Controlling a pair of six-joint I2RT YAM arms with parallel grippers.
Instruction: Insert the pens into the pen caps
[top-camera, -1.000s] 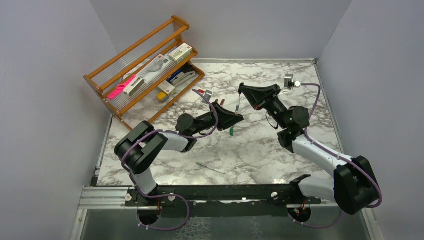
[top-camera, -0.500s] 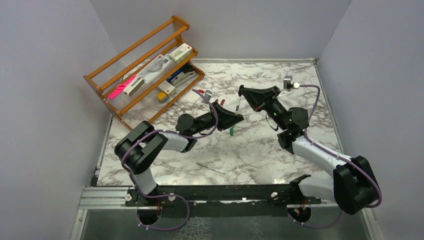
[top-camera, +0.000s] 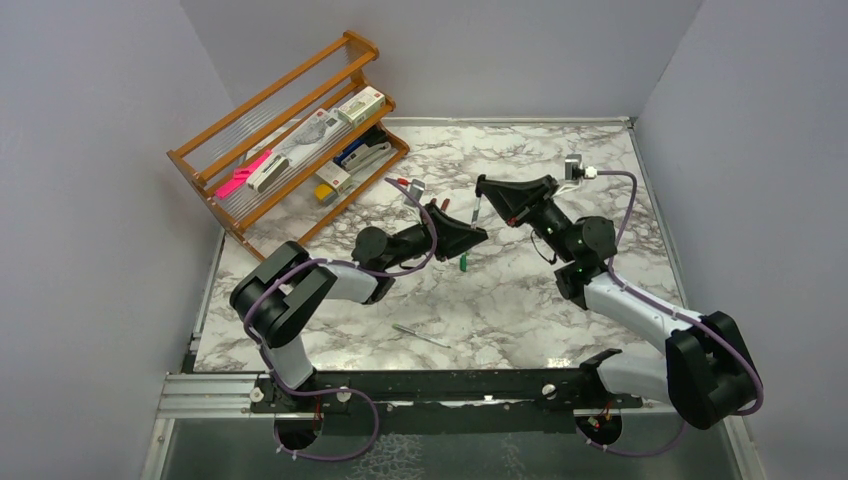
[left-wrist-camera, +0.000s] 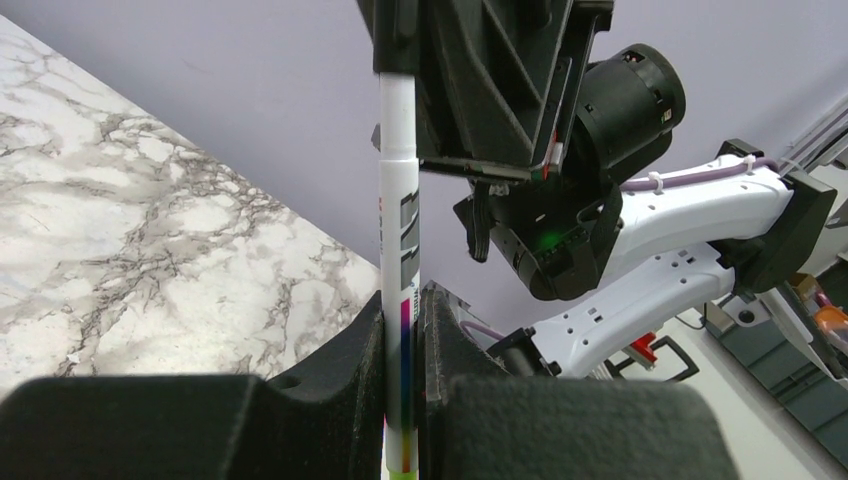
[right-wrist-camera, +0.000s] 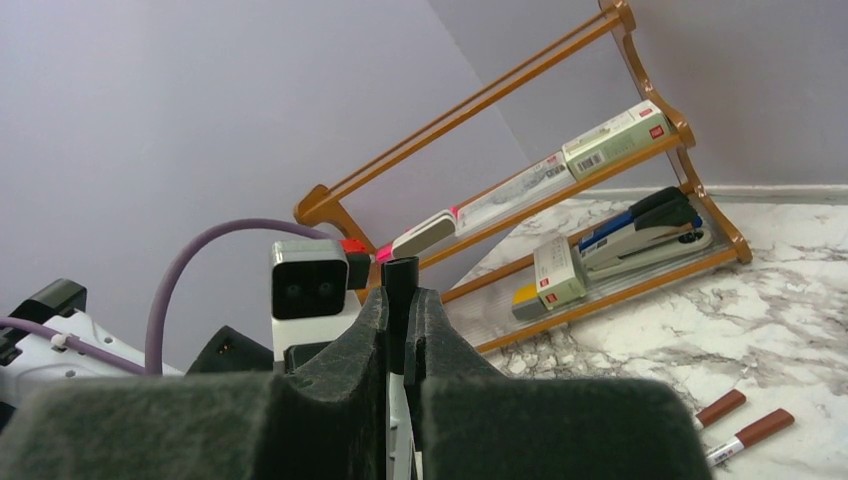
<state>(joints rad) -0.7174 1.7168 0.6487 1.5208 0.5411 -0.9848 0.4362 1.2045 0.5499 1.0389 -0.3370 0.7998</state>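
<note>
Marbled bench (top-camera: 520, 300): nearest, one loose pen (top-camera: 420, 335); beyond it, green cap (top-camera: 464, 263). Mid-air above centre, left tool (left-wrist-camera: 402, 305) clamps white pen (left-wrist-camera: 398, 150); right tool (right-wrist-camera: 400, 300) clamps dark cap (right-wrist-camera: 400, 272) at its end. Step, judged: seating cap. Next: straight push along the pen's axis.

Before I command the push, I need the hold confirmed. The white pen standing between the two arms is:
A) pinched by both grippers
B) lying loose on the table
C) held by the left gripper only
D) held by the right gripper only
C: the left wrist view shows the pen rising out of the shut left gripper, and the right wrist view shows the right gripper shut on the dark cap at its other end.
</note>
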